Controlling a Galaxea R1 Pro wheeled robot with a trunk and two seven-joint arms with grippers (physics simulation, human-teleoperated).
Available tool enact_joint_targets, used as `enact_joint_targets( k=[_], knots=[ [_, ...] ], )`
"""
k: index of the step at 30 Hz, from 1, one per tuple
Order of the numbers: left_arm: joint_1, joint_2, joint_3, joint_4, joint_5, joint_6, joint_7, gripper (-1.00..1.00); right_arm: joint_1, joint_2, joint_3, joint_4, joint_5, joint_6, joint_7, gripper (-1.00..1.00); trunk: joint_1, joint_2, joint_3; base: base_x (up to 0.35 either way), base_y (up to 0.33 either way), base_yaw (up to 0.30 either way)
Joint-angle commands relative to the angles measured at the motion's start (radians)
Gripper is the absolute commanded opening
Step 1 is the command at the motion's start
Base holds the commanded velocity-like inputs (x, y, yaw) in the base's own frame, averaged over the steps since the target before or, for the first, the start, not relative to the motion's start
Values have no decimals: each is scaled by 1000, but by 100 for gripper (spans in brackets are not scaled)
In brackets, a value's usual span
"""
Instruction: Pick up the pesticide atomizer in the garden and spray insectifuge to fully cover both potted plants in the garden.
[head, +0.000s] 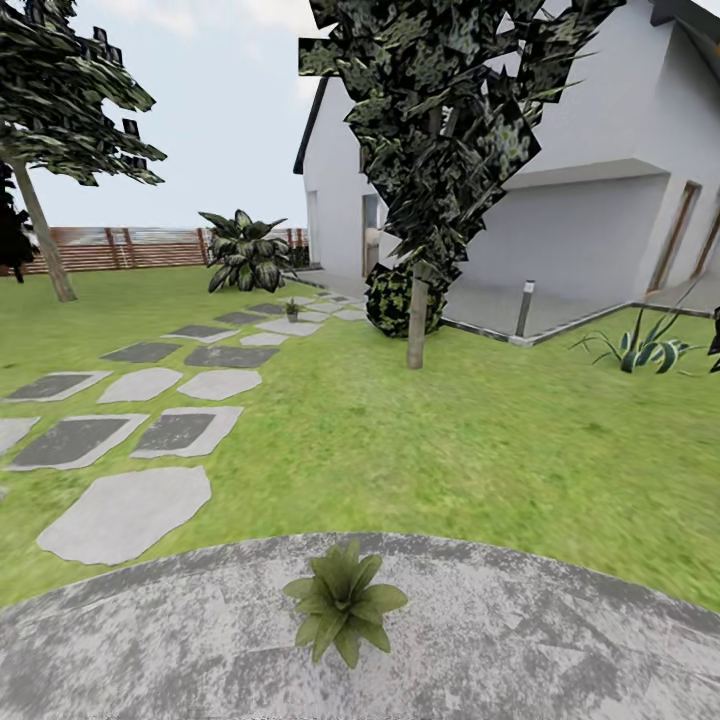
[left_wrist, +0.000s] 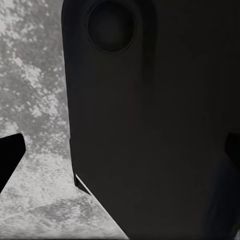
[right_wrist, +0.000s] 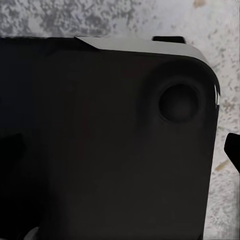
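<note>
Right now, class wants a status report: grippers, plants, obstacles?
Grippers: state cannot be told. Near green-leaved potted rosette on round grey paved patio; second small potted plant far along grey stepping stones. Nothing between.

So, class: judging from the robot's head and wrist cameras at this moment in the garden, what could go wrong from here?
1. One potted plant sits on the grey patio right ahead; driving forward could knock it over.
2. The second potted plant stands far off along the stepping stones, small and easy to overlook.
3. Both wrist cameras face a dark robot body, so they may give little help when grasping.
</note>
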Motion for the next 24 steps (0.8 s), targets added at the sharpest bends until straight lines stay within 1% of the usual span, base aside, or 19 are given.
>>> enact_joint_targets(
  k=[1,5,10,15,17,19,21,23,24],
  knots=[
    [0,0,1,0,1,2,0,100,0,0,0,1,0,-3,0,100,0,0,-2,-39,0,246],
    [0,1,-4,-1,-1,1,-1,100,0,0,0,-3,1,-3,0,100,0,0,-6,-17,0,241],
    [-3,10,-7,-3,-2,0,-4,100,0,-1,1,-4,2,-3,0,100,0,0,-11,-2,0,226],
    [-6,14,-8,-5,-4,0,-7,100,0,-9,0,-5,5,-4,-1,100,0,0,-16,0,0,221],
    [-7,14,-8,-5,-3,-3,-7,100,0,-17,0,-15,5,-7,-2,100,0,0,-18,0,0,220],
    [-7,14,-8,-5,-3,-28,-7,100,0,-24,0,-40,5,-12,-2,100,0,0,-20,0,7,218],
    [-8,14,-8,-5,-3,-73,-6,100,0,-38,0,-81,5,-15,-3,100,0,0,-23,0,35,216],
    [-8,15,-8,-5,-2,-90,-6,100,0,-48,0,-116,5,-16,-3,100,0,0,-25,0,17,216],
    [-10,16,-8,-5,-3,-96,-6,100,0,-54,0,-151,5,-16,-3,100,0,0,-26,0,10,216]
  ],
)
